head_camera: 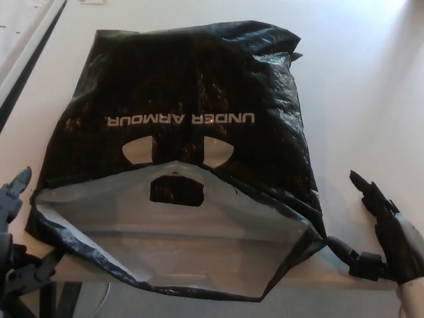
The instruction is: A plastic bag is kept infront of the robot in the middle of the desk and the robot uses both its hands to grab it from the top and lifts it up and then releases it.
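Bag (199, 86) between spread, empty robot hands

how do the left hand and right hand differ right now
The left hand sits at the picture's left edge, partly cut off; the right hand shows more fully. The left lies beside the bag's left mouth corner, while the right has a lower finger close to the bag's right corner. Both are black, open and holding nothing.

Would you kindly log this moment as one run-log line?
phase: pre-grasp | plastic bag: flat on desk, mouth open toward robot | left robot hand: open, beside bag | right robot hand: open, beside bag | contact: none
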### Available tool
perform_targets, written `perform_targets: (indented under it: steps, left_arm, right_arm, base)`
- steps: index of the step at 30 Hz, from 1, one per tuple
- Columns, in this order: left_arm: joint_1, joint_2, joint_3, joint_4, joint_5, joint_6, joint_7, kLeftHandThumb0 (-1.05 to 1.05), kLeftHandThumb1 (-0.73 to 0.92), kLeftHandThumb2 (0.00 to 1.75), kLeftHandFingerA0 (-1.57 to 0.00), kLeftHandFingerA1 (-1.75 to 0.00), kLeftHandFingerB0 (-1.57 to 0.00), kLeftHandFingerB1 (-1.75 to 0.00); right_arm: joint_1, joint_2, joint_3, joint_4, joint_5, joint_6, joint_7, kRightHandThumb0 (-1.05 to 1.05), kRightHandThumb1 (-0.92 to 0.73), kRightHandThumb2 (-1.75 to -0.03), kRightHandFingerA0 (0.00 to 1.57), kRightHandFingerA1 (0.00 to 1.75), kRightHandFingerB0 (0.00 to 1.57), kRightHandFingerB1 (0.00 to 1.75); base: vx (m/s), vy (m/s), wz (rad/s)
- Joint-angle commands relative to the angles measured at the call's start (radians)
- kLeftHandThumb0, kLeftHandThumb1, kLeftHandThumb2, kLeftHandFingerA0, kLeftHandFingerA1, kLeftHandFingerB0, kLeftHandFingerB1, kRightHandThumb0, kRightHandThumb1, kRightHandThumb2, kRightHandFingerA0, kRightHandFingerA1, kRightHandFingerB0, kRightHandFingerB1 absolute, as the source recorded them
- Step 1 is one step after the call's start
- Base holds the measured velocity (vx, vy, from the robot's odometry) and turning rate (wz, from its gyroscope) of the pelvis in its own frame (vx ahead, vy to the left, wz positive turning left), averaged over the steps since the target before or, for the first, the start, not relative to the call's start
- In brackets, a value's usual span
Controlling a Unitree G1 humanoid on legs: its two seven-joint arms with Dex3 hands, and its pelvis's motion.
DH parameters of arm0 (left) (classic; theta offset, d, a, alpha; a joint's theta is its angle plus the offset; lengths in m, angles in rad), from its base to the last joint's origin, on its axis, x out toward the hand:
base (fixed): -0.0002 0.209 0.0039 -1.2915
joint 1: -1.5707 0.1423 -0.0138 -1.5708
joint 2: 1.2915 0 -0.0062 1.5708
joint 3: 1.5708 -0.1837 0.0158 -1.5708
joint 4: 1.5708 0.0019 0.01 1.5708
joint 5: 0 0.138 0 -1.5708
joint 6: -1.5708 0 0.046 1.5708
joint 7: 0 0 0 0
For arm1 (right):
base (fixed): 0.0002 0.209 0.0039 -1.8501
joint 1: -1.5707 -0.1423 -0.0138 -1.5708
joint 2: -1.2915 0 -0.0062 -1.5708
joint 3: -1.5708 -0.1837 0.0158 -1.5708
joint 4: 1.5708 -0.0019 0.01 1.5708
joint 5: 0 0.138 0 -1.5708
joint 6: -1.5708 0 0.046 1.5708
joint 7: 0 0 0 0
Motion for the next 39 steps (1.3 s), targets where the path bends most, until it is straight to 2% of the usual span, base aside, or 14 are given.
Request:
perform_targets:
  steps: [1, 6, 11, 13, 14, 16, 17, 18, 20, 21, 22, 23, 24, 39]
  left_arm:
    - [0.006, 0.016, -0.03, -0.002, 0.026, 0.066, 0.001, -0.18, 0.56, 0.56, -0.25, -0.44, -0.02, -0.24]
    - [0.02, 0.021, -0.076, 0.025, 0.055, 0.076, 0.01, -0.22, 0.5, 0.65, -0.27, -0.52, -0.06, -0.18]
    - [0.027, 0.028, -0.101, 0.022, 0.042, 0.099, -0.017, -0.2, 0.56, 0.56, -0.28, -0.48, 0.0, -0.24]
    - [0.024, 0.027, -0.106, 0.038, 0.027, 0.101, -0.027, -0.23, 0.49, 0.68, -0.27, -0.56, -0.03, -0.16]
    - [0.022, 0.028, -0.105, 0.043, 0.02, 0.102, -0.029, -0.2, 0.54, 0.58, -0.29, -0.55, -0.02, -0.21]
    - [0.016, 0.024, -0.103, 0.06, -0.001, 0.108, -0.038, -0.2, 0.53, 0.57, -0.29, -0.53, -0.02, -0.21]
    - [0.015, 0.026, -0.104, 0.063, -0.003, 0.111, -0.041, -0.21, 0.54, 0.58, -0.29, -0.54, -0.02, -0.21]
    - [0.014, 0.028, -0.103, 0.072, -0.008, 0.107, -0.045, -0.24, 0.49, 0.68, -0.29, -0.61, -0.05, -0.16]
    - [0.012, 0.03, -0.104, 0.089, -0.021, 0.096, -0.053, -0.21, 0.52, 0.59, -0.31, -0.61, -0.05, -0.17]
    - [0.01, 0.029, -0.103, 0.098, -0.029, 0.089, -0.055, -0.21, 0.53, 0.59, -0.33, -0.63, -0.04, -0.21]
    - [0.007, 0.029, -0.1, 0.109, -0.037, 0.082, -0.057, -0.21, 0.53, 0.59, -0.33, -0.63, -0.04, -0.21]
    - [0.005, 0.03, -0.098, 0.117, -0.047, 0.073, -0.062, -0.23, 0.54, 0.6, -0.34, -0.65, -0.06, -0.2]
    - [0.004, 0.031, -0.097, 0.122, -0.051, 0.069, -0.065, -0.23, 0.54, 0.6, -0.34, -0.65, -0.06, -0.2]
    - [0.007, 0.016, -0.073, 0.125, -0.15, 0.077, -0.121, -0.26, 0.6, 0.58, -0.41, -0.75, -0.19, -0.28]
  right_arm:
    - [0.049, 0.032, 0.043, 0.021, -0.002, 0.073, 0.059, -0.66, -0.54, -0.57, 0.3, 0.36, 0.05, 0.22]
    - [0.046, 0.041, 0.064, 0.037, 0.002, 0.083, 0.062, -0.65, -0.54, -0.58, 0.32, 0.36, 0.05, 0.21]
    - [0.044, 0.044, 0.101, 0.028, -0.016, 0.097, 0.043, -0.64, -0.55, -0.58, 0.31, 0.36, 0.06, 0.22]
    - [0.05, 0.045, 0.115, 0.023, -0.023, 0.096, 0.029, -0.62, -0.53, -0.58, 0.3, 0.36, 0.06, 0.22]
    - [0.048, 0.048, 0.121, 0.021, -0.02, 0.097, 0.03, -0.66, -0.43, -0.78, 0.24, 0.46, 0.06, 0.23]
    - [0.055, 0.055, 0.131, 0.019, -0.013, 0.096, 0.024, -0.67, -0.43, -0.79, 0.28, 0.48, 0.04, 0.22]
    - [0.058, 0.055, 0.135, 0.017, -0.012, 0.095, 0.025, -0.66, -0.42, -0.79, 0.28, 0.48, 0.03, 0.23]
    - [0.062, 0.055, 0.14, 0.01, -0.012, 0.098, 0.029, -0.63, -0.54, -0.58, 0.33, 0.36, 0.06, 0.21]
    - [0.076, 0.05, 0.149, -0.009, -0.008, 0.109, 0.038, -0.63, -0.53, -0.57, 0.34, 0.35, 0.06, 0.22]
    - [0.083, 0.048, 0.152, -0.017, -0.004, 0.11, 0.04, -0.65, -0.43, -0.79, 0.29, 0.48, 0.04, 0.22]
    - [0.087, 0.046, 0.155, -0.022, -0.002, 0.107, 0.041, -0.65, -0.43, -0.79, 0.29, 0.48, 0.04, 0.22]
    - [0.097, 0.038, 0.161, -0.038, -0.003, 0.104, 0.046, -0.6, -0.52, -0.57, 0.34, 0.36, 0.06, 0.21]
    - [0.102, 0.034, 0.164, -0.047, -0.002, 0.103, 0.047, -0.6, -0.52, -0.57, 0.34, 0.36, 0.06, 0.21]
    - [0.29, -0.225, 0.134, -0.405, 0.012, 0.036, 0.174, -0.62, -0.52, -0.57, 0.34, 0.38, 0.06, 0.22]
  base:
    - [0.0, 0.0, 0.0]
    - [0.0, 0.0, 0.0]
    - [0.0, 0.0, 0.0]
    - [0.0, 0.0, 0.0]
    - [0.0, 0.0, 0.0]
    - [0.0, 0.0, 0.0]
    - [0.0, 0.0, 0.0]
    - [0.0, 0.0, 0.0]
    - [0.0, 0.0, 0.0]
    - [0.0, 0.0, 0.0]
    - [0.0, 0.0, 0.0]
    - [0.0, 0.0, 0.0]
    - [0.0, 0.0, 0.0]
    - [0.0, 0.0, 0.0]
